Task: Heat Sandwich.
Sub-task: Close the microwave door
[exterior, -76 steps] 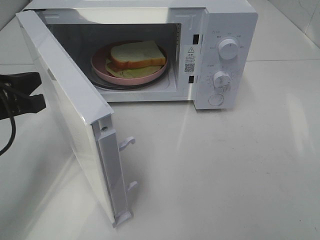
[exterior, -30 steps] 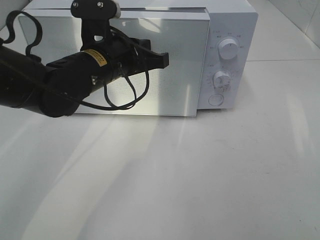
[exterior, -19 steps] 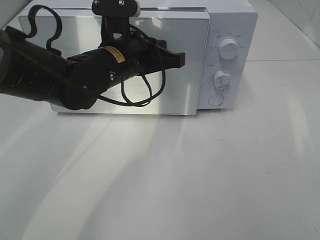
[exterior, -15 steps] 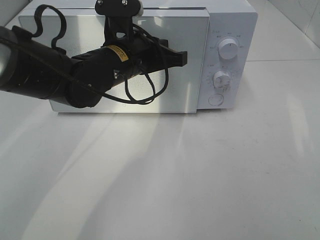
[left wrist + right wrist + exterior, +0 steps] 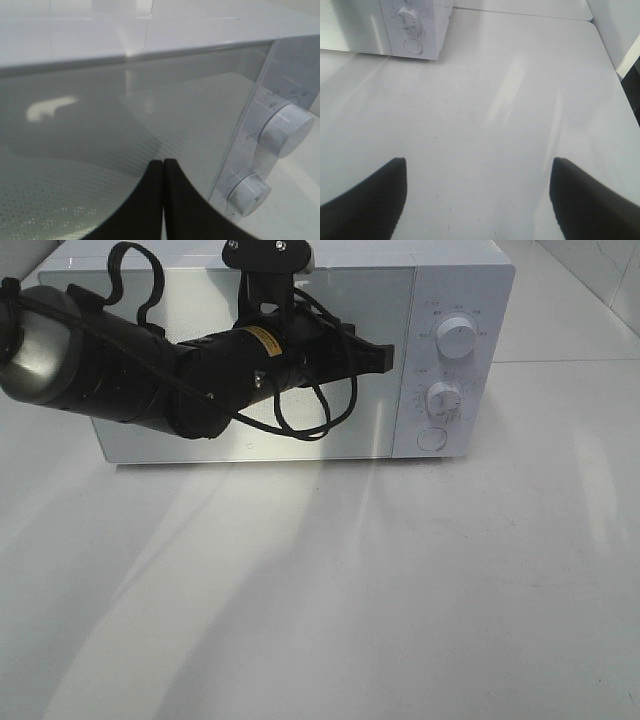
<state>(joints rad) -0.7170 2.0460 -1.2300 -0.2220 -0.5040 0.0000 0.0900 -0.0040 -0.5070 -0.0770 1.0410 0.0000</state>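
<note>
- Table (image 5: 400, 590): plain white top, bare in front of me.
- My right gripper (image 5: 477, 161) hung over that bare table, well apart from the microwave (image 5: 455, 280). Its jaws stood wide with nothing between them.
- My left gripper (image 5: 385, 358) was pinched fully closed, fingers (image 5: 175, 200) flat together and nothing in them.
- Its tips were right at the door (image 5: 370, 430), near the edge by the control panel. I couldn't tell if they were touching.
- Yellow label (image 5: 262, 337) on my left arm had print on it, too small to read.
- A loose black cable (image 5: 322, 422) looped under the wrist.
- The microwave door was shut flush with the white body.
- The door glass was mirror-like with a dotted mesh (image 5: 75, 200), so there was no view inside.
- Sandwich: out of sight. The only closed container was the microwave, and I couldn't see its contents through the door.
- Control panel, right of the door: upper knob (image 5: 457, 337), lower knob (image 5: 443, 398), round button (image 5: 431, 439) below them.
- There were grey markings around both knobs, none legible in any view.
- Behind the microwave was a white tiled wall (image 5: 150, 20).
</note>
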